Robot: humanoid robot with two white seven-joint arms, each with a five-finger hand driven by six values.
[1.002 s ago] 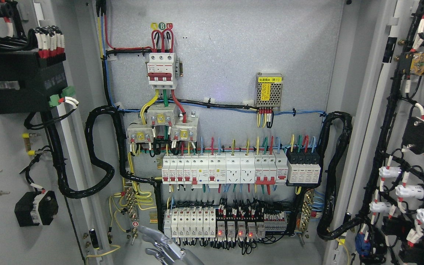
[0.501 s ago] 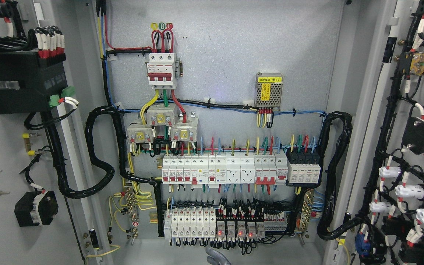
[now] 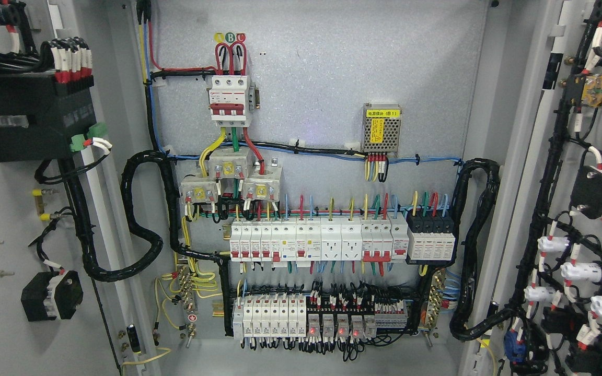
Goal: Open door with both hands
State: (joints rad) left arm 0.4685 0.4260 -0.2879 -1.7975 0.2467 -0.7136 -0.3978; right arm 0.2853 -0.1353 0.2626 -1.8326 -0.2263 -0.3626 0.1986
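The electrical cabinet stands wide open, both doors swung out to the sides. The left door [image 3: 13, 209] fills the 9 o'clock side of the view, its inner face carrying a black terminal block [image 3: 29, 115] toward 10 o'clock and a black switch body [image 3: 51, 295] near 8 o'clock. The right door [image 3: 588, 209] takes the 3 o'clock side, with black wire looms and white-capped components running down it.

Between them the grey back panel [image 3: 332, 78] is exposed. A three-pole main breaker [image 3: 229, 99] with red, green and yellow leads sits at about 11 o'clock from the centre. A small perforated power supply [image 3: 382, 130] with a yellow label lies toward 1 o'clock. Just below the centre runs a row of white circuit breakers [image 3: 316, 239], ending at its right in a black module [image 3: 430, 237]. At 6 o'clock a second row of small breakers and relays [image 3: 311, 318] shows several red indicator lights. Black corrugated conduit [image 3: 139, 219] loops from the panel to the left door, and another loop [image 3: 476, 250] runs to the right door.

Neither robot hand appears in the view, so whether each is released, clenched or grasping cannot be told.
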